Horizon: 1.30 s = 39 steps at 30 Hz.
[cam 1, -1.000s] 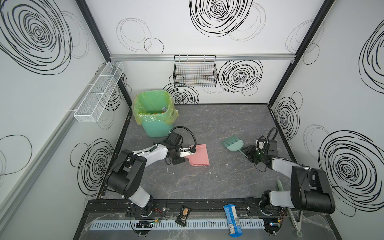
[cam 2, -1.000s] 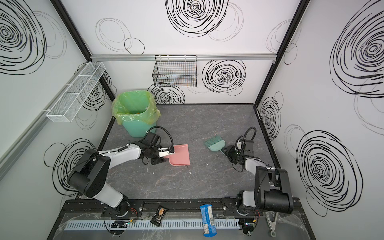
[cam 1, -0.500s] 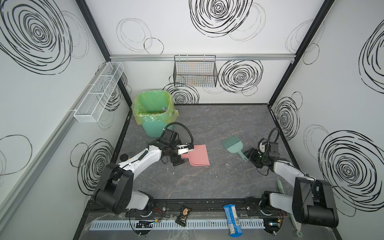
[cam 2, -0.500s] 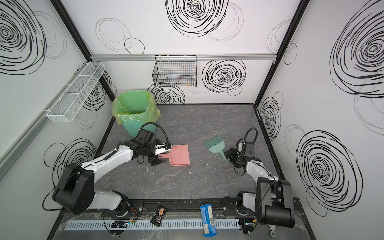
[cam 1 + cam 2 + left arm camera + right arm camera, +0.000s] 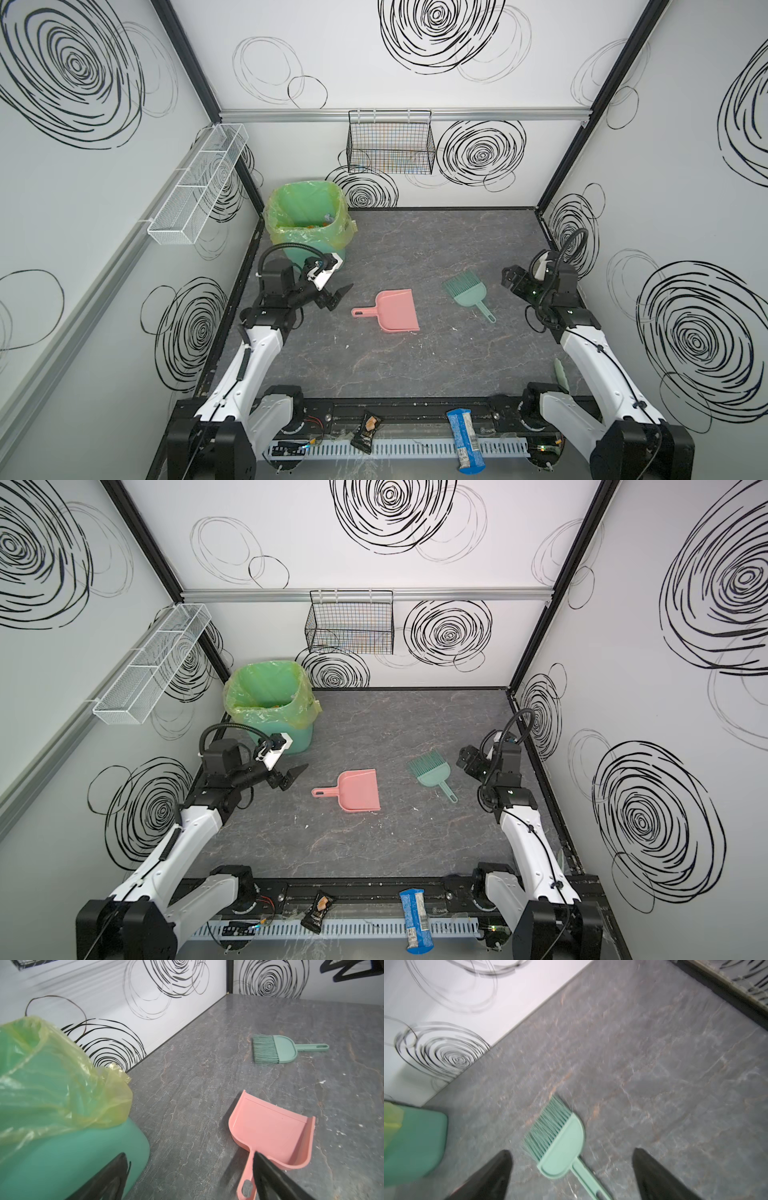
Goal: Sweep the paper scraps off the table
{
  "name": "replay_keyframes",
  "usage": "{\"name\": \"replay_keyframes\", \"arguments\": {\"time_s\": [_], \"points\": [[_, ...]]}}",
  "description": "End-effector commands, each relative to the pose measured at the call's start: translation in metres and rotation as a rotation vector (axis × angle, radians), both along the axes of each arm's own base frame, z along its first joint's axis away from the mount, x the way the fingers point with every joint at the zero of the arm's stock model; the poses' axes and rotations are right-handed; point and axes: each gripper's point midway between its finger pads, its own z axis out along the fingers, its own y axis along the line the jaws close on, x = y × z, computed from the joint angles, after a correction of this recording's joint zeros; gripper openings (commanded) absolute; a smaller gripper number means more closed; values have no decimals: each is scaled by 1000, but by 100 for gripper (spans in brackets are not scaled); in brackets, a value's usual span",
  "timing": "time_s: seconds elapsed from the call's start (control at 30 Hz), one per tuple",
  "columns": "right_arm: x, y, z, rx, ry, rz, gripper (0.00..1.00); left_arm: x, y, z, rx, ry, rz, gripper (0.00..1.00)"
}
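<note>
Tool status: both tools lie flat on the table [image 5: 415,374], and neither is held. The left gripper [image 5: 337,296] hangs empty with its jaws spread wide. It sits between the bin [image 5: 291,239] and the pink dustpan [image 5: 397,309], clear of both in both top views. The right gripper [image 5: 509,277] is likewise wide open and empty, near the green brush [image 5: 467,289] on the side toward the right wall.

Paper scraps [image 5: 321,225]: we see only orange bits and a bluish scrap inside the bin liner and find no coloured wads on the table in any view. A few small white flecks [image 5: 322,1081] lie near the dustpan; we cannot tell what they are. We judge the sweep essentially finished.

Hazards from this state:

1. Bin upset. The left gripper is near the loose liner. A finger catching the plastic on withdrawal could tip the bin and spill the scraps back onto the table.
2. Dustpan strike. In the left wrist view one finger overlaps the dustpan handle. A low sideways move could shove the dustpan.
3. Brush snag. A low pass by the right gripper could drag the brush by its handle.
</note>
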Motion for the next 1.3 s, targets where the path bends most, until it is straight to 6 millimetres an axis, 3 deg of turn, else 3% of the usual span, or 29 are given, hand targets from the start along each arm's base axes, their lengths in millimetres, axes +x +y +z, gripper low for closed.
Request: {"name": "replay_keyframes", "arguments": {"time_s": [0.0,0.2,0.37,0.43,0.6,0.73,0.9,1.2,1.27], "points": [[14,-23,25,-117,-144,-93,100,24,21,26,-168,-154,208,96],[6,-45,1,-279,-280,-178,100,34,57,11,-238,-254,450,96],[-9,-63,-25,-366,-300,-273,100,34,76,-22,-252,-240,570,96],[-14,-66,-34,-385,-312,-290,100,33,83,-18,-287,-274,606,96],[-21,-63,-32,-388,-403,-298,100,31,83,-18,-299,-308,633,96],[-21,-64,-22,-447,-452,-311,100,30,67,-28,-252,-330,592,96],[-31,-62,-21,-479,-511,-319,100,30,70,-33,-249,-332,614,96],[3,-39,-38,-575,-455,-163,100,40,75,-36,-258,-299,636,96],[23,-41,-50,-564,-356,-158,100,46,83,-39,-263,-277,682,96]]}}
